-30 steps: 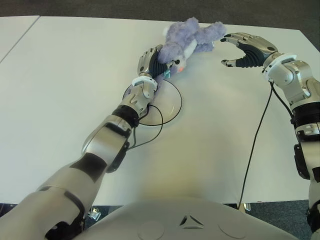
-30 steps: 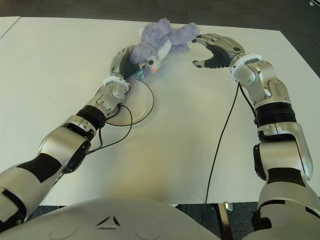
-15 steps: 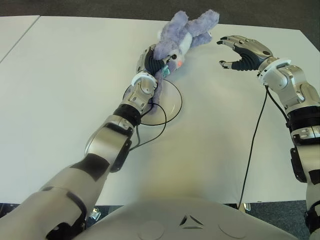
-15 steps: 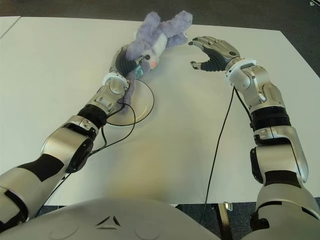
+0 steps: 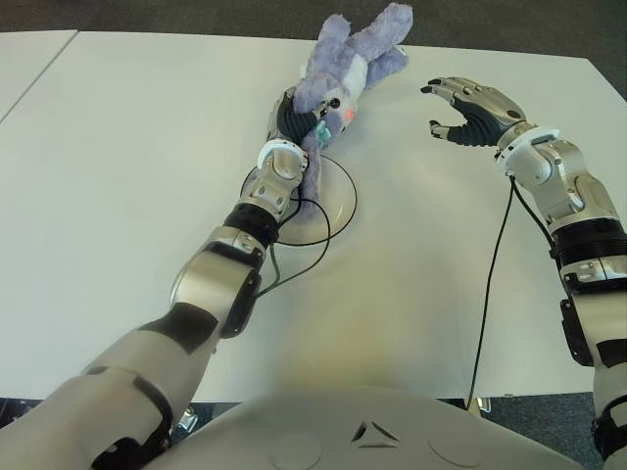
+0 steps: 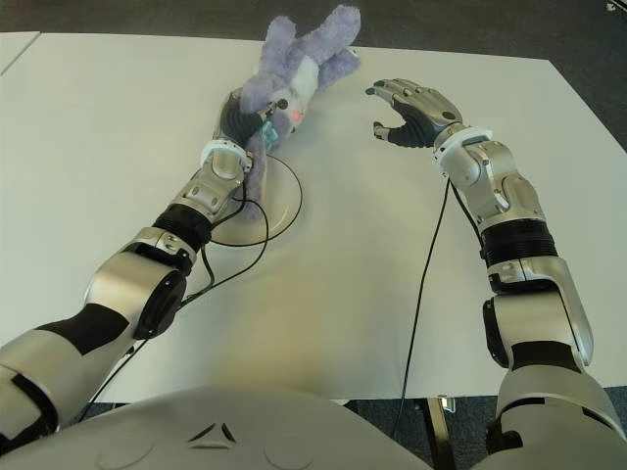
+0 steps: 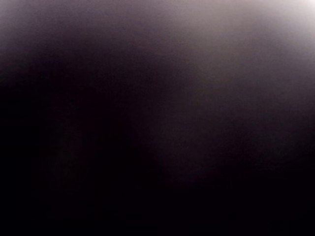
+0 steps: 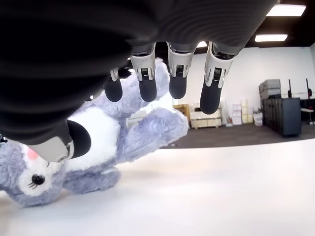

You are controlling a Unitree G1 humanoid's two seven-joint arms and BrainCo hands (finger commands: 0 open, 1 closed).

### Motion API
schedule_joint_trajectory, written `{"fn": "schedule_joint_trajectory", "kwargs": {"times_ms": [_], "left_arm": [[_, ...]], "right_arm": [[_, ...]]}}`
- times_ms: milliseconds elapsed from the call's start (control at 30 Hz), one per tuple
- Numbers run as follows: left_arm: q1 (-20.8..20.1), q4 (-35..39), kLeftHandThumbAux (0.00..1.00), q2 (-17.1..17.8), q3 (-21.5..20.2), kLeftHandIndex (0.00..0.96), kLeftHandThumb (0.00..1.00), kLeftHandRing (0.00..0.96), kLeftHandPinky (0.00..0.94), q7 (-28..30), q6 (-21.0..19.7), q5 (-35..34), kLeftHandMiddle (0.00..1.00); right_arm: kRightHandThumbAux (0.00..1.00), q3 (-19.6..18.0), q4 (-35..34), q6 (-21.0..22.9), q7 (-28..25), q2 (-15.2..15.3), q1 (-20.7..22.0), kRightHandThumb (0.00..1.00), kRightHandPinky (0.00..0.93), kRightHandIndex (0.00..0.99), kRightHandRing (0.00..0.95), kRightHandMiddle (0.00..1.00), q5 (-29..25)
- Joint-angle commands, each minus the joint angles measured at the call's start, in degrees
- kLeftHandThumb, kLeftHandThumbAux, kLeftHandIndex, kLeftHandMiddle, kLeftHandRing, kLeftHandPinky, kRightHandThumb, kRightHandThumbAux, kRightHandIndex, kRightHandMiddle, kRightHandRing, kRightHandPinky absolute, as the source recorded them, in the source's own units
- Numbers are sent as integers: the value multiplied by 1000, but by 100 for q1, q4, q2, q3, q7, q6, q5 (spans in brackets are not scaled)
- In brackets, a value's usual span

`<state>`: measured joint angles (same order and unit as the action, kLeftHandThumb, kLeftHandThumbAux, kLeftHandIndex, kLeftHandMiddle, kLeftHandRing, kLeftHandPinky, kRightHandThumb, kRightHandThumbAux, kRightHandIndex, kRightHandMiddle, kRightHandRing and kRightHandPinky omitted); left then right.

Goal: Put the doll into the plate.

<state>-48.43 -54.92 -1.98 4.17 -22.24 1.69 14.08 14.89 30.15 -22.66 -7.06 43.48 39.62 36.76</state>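
Well beyond the plate (image 5: 338, 201) rim, left hand (image 5: 294, 119) grips doll (image 5: 348, 61).

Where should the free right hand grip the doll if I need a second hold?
Likely the raised legs of the doll, approached from the robot's right. The left hand already clamps its head end beyond the plate, and the open right hand faces those free limbs.

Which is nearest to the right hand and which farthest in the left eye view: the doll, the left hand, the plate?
From the open right hand, in the left eye view:
1. Doll, just to its left, raised at the table's far side.
2. Left hand, farther left, gripping the doll's lower end.
3. Plate, left and nearer the robot, under the left wrist.
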Motion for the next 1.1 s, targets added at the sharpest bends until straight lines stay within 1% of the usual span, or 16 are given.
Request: {"fn": "schedule_joint_trajectory", "kwargs": {"times_ms": [33,67,200,300,367,500,633,800,900,1100], "left_arm": [[184,-3,649,-58,-174,391,952,527,846,-91,11,-186,502],[184,10,650,-64,-200,390,952,526,845,-89,13,-207,502],[201,216,651,-115,-454,387,951,525,824,156,-20,-541,497],[234,457,652,-154,-656,386,950,523,803,417,-105,-859,494],[245,597,652,-172,-762,387,951,523,808,586,-204,-1043,493],[283,842,651,-179,-843,388,951,523,826,779,-397,-1240,493],[365,1112,650,-200,-855,389,951,526,836,846,-534,-1313,495],[520,1513,650,-253,-909,388,952,530,842,1043,-591,-1495,497],[570,1651,650,-261,-952,387,952,531,843,1167,-593,-1607,498],[626,1888,650,-284,-1002,387,952,532,849,1208,-703,-1700,500]], "right_arm": [[427,-55,-6,68,158,-144,-183,641,156,0,0,0,-49],[424,-65,-2,61,203,-158,-194,648,147,0,0,0,-48],[408,-61,-12,8,663,-239,-282,662,132,0,0,0,106],[395,-6,-54,-26,988,-247,-321,664,119,0,0,0,286],[388,31,-71,-56,1162,-241,-334,662,104,0,0,0,399],[381,92,-61,-79,1408,-264,-341,659,88,0,0,0,563],[375,151,-10,-102,1685,-290,-323,658,81,0,0,0,728],[359,239,84,-169,2164,-320,-295,645,41,0,0,0,964],[351,301,165,-180,2435,-346,-263,641,36,0,0,0,1090],[333,378,275,-184,2703,-380,-217,633,23,0,0,0,1214]]}}
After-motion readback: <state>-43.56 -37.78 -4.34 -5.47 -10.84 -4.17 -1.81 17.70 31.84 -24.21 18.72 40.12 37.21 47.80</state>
